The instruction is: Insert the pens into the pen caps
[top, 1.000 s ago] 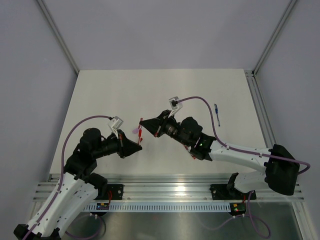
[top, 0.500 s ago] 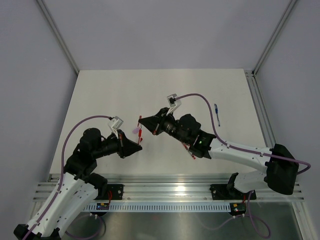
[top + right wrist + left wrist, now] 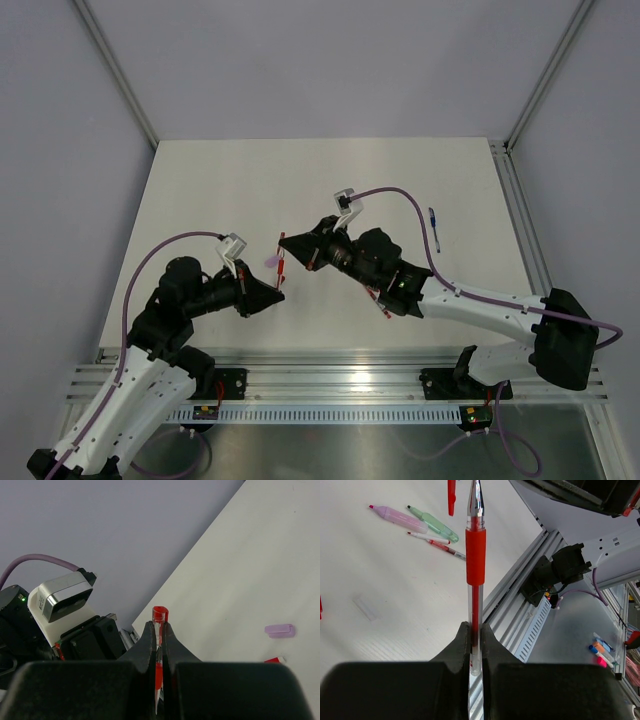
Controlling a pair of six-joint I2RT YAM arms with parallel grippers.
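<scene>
A clear red-gripped stick pen (image 3: 475,555) is clamped in the left gripper (image 3: 475,631) and aimed towards the small red plastic cap (image 3: 160,614), which is pinched by the right gripper (image 3: 159,630) for mating.

The light is bright, even and soft, and it comes from above. On the pale worktop (image 3: 220,190) the shadows are weak and diffuse. The top view is slightly soft. In the wrist views the left tool (image 3: 475,627) and the right tool (image 3: 158,627) are dark and slightly blurred near the bottom edge. A thin shine runs along the pen (image 3: 475,555); the cap (image 3: 160,614) is in focus.
</scene>
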